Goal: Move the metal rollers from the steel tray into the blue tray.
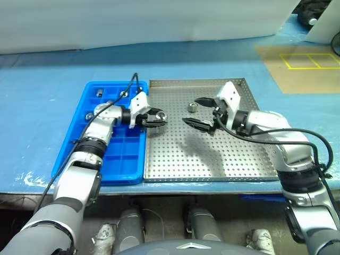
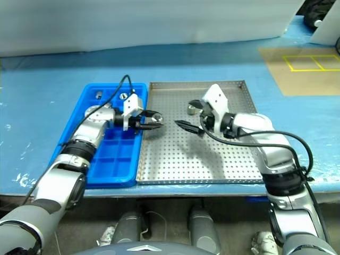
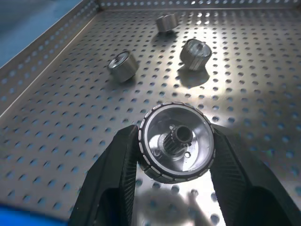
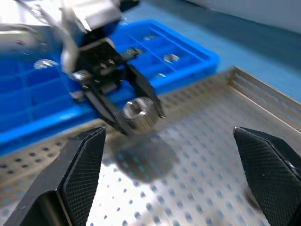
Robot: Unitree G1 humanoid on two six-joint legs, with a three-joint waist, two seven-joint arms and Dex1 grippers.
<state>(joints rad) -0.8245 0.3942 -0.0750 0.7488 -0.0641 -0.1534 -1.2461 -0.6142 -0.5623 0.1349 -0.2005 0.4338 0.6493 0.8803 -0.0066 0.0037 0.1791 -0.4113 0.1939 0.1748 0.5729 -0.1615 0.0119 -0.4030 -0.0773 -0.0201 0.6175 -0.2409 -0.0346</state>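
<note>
One small silvery metal roller point(image 3: 177, 142), rigid, slick, clamped across its rim by left gripper point(image 1: 158, 118); right gripper point(image 1: 201, 112) spread empty.

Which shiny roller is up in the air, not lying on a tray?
The roller clamped in the left gripper jaws, by the steel tray edge nearest the blue tray. The other rollers lie on the holed floor or in the blue tray.

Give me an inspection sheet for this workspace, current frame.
Surface: blue table top.
Job's things: large square perforated steel tray; small silvery metal rollers, three loose on it; bright blue compartmented plastic tray holds a few.
Clutter: nothing seen.
Grippers: left gripper shut on a roller over the steel tray near the blue tray; right gripper open, empty.
Cables: black cable along left arm, another on right.
Surroundings: yellow-taped brown panel.
</note>
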